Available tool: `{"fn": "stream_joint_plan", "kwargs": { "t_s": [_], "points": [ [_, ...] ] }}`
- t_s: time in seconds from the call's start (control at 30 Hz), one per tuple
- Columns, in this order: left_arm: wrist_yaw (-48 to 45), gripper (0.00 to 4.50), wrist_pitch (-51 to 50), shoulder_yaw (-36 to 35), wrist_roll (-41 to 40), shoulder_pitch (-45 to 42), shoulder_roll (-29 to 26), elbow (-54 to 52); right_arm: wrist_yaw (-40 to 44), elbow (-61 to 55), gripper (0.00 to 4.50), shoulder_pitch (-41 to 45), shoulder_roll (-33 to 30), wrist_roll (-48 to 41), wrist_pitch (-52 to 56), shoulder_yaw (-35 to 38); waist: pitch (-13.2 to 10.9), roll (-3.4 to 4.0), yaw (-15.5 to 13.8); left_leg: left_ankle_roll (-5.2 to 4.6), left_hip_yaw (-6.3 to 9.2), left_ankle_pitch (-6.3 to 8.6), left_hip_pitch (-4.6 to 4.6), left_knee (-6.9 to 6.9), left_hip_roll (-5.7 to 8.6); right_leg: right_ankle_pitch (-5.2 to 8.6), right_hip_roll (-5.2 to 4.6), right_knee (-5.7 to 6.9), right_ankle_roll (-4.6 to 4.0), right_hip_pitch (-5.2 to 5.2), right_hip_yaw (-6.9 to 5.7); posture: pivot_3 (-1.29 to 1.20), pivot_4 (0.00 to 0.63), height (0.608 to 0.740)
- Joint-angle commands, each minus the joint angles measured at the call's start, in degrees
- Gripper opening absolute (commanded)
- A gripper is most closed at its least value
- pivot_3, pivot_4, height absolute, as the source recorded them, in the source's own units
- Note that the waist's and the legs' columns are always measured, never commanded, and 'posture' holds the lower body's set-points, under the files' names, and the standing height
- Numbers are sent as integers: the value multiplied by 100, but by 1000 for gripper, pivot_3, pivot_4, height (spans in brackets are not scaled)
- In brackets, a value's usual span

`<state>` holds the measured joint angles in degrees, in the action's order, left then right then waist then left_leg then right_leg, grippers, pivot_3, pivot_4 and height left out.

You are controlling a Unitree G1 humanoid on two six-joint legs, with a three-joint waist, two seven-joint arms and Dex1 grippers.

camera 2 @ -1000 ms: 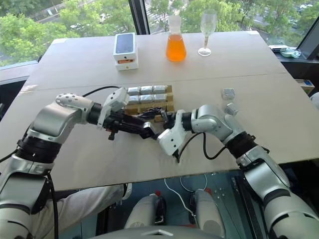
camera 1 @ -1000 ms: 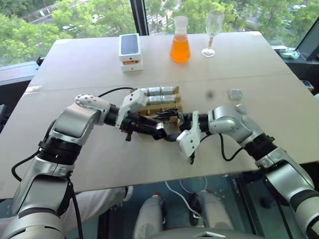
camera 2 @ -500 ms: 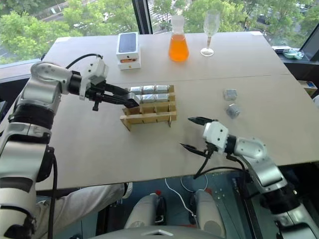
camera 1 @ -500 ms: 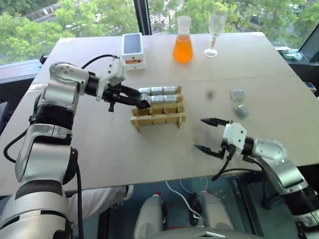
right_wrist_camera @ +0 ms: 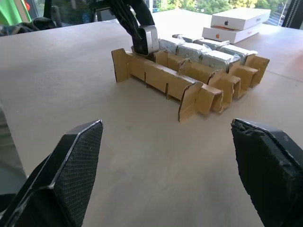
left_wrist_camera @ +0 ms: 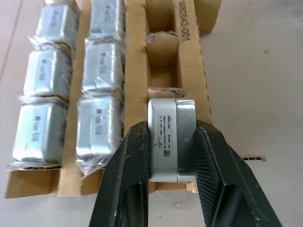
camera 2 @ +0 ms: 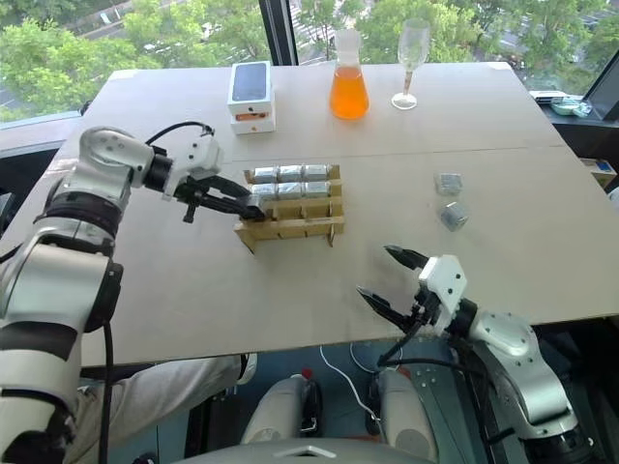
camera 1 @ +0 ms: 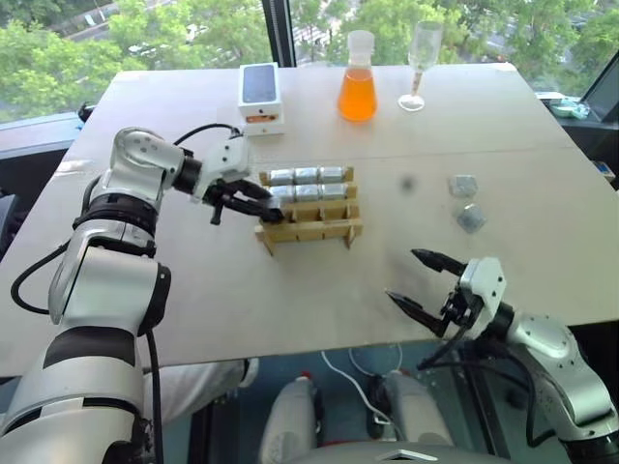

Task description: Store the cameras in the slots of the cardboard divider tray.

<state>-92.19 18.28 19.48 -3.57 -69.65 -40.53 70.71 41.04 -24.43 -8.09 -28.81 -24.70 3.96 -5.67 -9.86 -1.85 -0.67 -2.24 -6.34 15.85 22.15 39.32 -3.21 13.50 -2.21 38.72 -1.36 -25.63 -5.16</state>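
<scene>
Left pincer (left_wrist_camera: 173,156) brought camera (left_wrist_camera: 171,139) over tray (left_wrist_camera: 191,71).

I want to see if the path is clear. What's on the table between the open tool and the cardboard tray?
Nothing. In the right wrist view, bare table runs from the right tool to the tray.

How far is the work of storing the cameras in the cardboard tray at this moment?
Done: six wrapped cameras fill two rows of the cardboard divider tray. In hand: the left gripper is shut on a seventh camera above the near row's end slot, not yet let go. Left: two loose cameras lie on the table to the right; the open right gripper holds nothing. Two near-row slots look empty.
</scene>
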Motion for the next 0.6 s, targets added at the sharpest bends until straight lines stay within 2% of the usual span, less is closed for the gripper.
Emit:
{"fn": "stream_joint_plan", "kwargs": {
  "t_s": [0.03, 0.2, 0.6],
  "points": [
    [-31, 718, 211, -227, 39, -154, 56, 29, -21, -376, 4294, -125, 55, -76, -40, 118, 0, -2, 5, -1, 3, 0, 1, 1, 0, 0, 0, 0, 0, 0, -2, 0, 150, 740],
    [-9, 718, 469, -359, 362, -126, 149, 120, -97, -478, 4294, -126, 124, -142, 73, 155, 2, -4, 5, -1, 4, 1, -2, 1, 1, 0, 3, 2, 0, 0, -2, 0, 150, 740],
    [-31, 718, 373, -585, 687, -105, 199, 180, 2, -546, 4294, -27, 51, -153, 209, 231, 4, -8, 10, -1, 5, 1, 0, 1, 1, 0, 3, 1, 0, 0, -3, 0, 150, 740]
  ]
}}
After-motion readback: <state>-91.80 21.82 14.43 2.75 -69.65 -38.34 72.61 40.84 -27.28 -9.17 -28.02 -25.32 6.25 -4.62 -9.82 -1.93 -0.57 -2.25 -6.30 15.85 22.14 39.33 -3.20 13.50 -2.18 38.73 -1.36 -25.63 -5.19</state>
